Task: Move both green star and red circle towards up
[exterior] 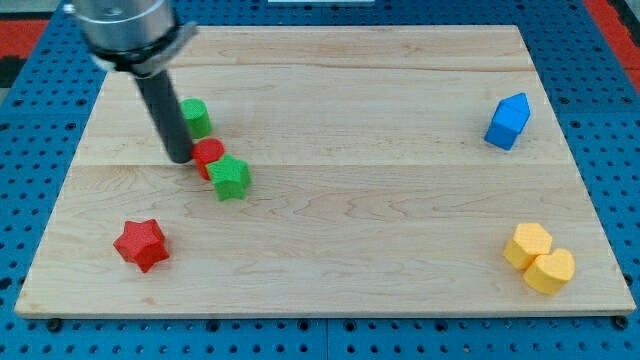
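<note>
The green star (230, 178) lies on the wooden board (380, 150) at the left of centre. The red circle (209, 156) touches it on its upper left. A second green block (195, 117), rounded in shape, sits just above the red circle. My tip (181, 158) is at the red circle's left edge, touching or nearly touching it, below and left of the rounded green block. The rod rises towards the view's top left.
A red star (140, 244) lies at the lower left. A blue cube and a blue triangle sit together at the right. Two yellow blocks (539, 258) sit together at the lower right. A blue perforated table surrounds the board.
</note>
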You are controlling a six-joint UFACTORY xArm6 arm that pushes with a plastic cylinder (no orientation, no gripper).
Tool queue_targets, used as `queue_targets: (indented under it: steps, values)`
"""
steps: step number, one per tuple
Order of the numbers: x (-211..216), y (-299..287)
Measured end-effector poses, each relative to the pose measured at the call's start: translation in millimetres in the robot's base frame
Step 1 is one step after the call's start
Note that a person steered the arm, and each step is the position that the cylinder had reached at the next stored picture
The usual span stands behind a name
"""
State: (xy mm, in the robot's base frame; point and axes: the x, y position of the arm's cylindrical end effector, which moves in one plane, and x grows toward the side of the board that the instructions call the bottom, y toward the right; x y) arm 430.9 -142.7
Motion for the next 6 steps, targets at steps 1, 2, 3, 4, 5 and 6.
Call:
queue_targets:
  steps: [1, 2, 3, 4, 5, 6]
  values:
    - [5.1, 46.4]
    - [6.9, 37.8]
    - [38.1, 7.5]
    - [87.7, 21.4]
    - [88.3, 52.4]
    - [66.9, 58.2]
